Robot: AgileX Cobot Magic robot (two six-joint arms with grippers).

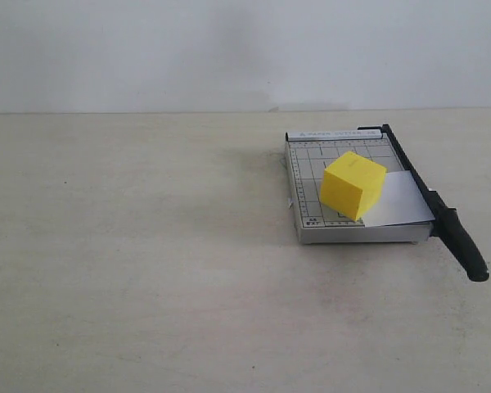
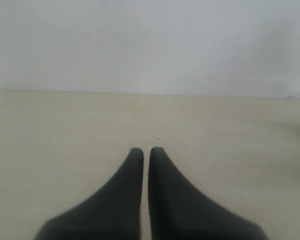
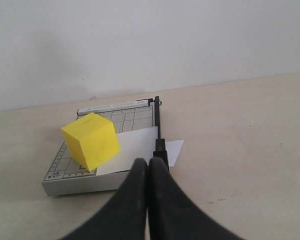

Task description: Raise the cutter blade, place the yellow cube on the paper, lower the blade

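- Sitting on the grey paper trimmer (image 1: 307,164) at the table's right, the yellow cube (image 1: 353,185) weighs down the white paper (image 1: 403,201) at its left edge.
- Lowered flat along the trimmer's right side, the cutter blade (image 1: 454,233) pins the paper.
- Left gripper (image 2: 146,150) and right gripper (image 3: 149,162) are pressed closed, holding nothing; the task looks finished.

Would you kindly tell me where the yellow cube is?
Exterior view: the yellow cube sits right of centre on the grey trimmer, at the paper's edge, left of the blade.
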